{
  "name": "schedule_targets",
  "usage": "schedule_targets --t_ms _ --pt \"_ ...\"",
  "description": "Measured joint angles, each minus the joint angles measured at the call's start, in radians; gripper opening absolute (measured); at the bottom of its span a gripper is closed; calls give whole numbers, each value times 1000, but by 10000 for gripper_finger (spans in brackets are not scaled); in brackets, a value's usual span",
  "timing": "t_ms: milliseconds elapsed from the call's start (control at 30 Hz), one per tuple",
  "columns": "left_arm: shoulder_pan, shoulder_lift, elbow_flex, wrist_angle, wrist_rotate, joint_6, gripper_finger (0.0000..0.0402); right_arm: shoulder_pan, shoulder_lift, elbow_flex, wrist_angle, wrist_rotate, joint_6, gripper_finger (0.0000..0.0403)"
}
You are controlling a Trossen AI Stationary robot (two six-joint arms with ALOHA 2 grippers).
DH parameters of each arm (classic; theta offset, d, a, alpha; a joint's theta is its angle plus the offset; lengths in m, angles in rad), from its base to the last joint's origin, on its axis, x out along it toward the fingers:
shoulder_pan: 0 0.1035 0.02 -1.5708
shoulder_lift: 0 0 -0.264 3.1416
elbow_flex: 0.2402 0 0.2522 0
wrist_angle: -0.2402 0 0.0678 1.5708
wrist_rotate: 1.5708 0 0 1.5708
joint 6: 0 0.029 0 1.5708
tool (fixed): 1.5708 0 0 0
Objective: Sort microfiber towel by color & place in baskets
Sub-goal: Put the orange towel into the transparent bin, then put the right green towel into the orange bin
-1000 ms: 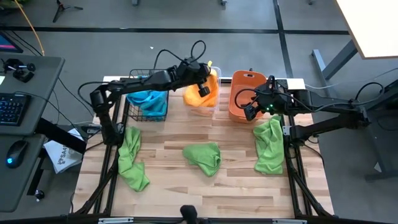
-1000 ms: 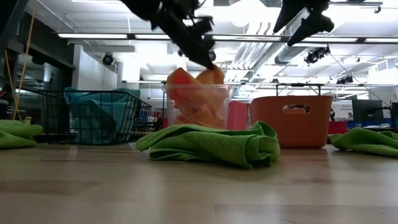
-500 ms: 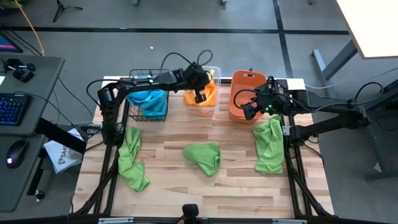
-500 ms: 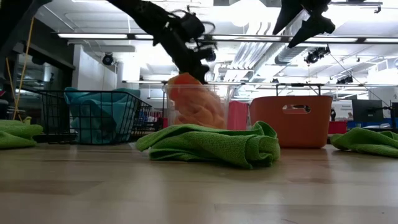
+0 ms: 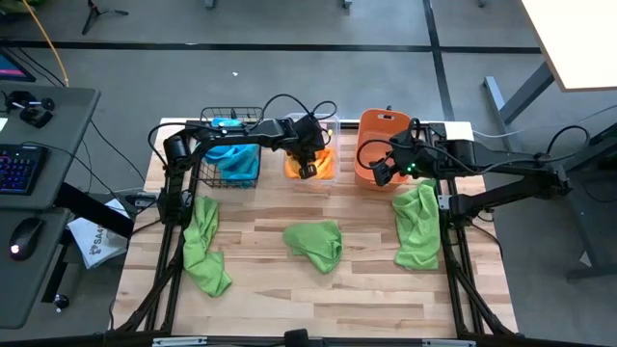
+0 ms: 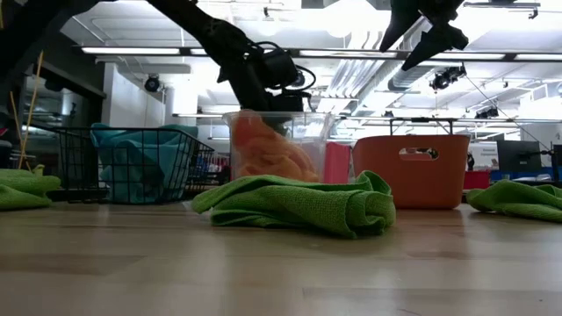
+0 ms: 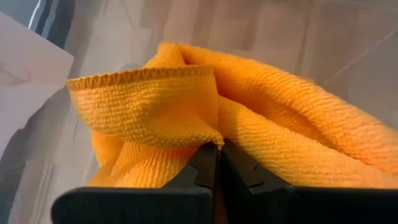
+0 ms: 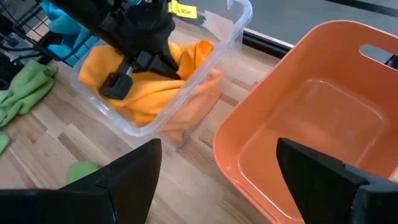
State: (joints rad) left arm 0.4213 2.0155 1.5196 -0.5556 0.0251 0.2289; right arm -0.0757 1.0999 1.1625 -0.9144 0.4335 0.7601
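The fingers (image 7: 214, 163) of the left gripper (image 5: 308, 166) are pressed together on a fold of the orange towel (image 7: 249, 124), which is being lowered inside the clear plastic tub (image 6: 321, 145) at the far middle of the table (image 5: 260, 289). The right gripper (image 5: 384, 170) is held with its fingers (image 8: 323, 168) spread wide and empty, over the near edge of the orange plastic bin (image 5: 369, 145) at the far right.

The towels are judged to be light, soft and limp: they drape and bunch, cannot be pushed, and are not fragile. A hold is best taken on a raised fold or ridge, where cloth can be gathered between the pads; a flat single layer is likely to slip or to be missed.

A turquoise towel (image 5: 231, 156) is seen in the black wire mesh basket (image 5: 210, 173) at the far left. Three lime green towels remain on the wood: one at the left (image 5: 202, 243), one in the middle (image 5: 316, 241), one at the right (image 5: 417, 224).

Compared with a second ago, the left gripper has come down from above the tub's rim into the tub, and the orange cloth, then heaped above the rim, now lies below it. The right gripper has stayed where it was, equally open. The green towels have not moved.
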Motion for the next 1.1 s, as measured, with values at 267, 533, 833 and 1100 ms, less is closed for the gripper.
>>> schedule_targets --t_ms 267,533,833,1100 --pt "4 8 0 25 -11 -41 5 0 1 0 2 -12 0 314" --pt "-6 -60 33 -2 -56 -10 78 0 0 0 8 -18 0 314" --pt "-8 -175 121 -151 -53 -93 171 0 0 0 29 -24 -6 314" --pt "-16 -378 146 -316 68 -241 193 2 1 0 -3 -261 6 314"
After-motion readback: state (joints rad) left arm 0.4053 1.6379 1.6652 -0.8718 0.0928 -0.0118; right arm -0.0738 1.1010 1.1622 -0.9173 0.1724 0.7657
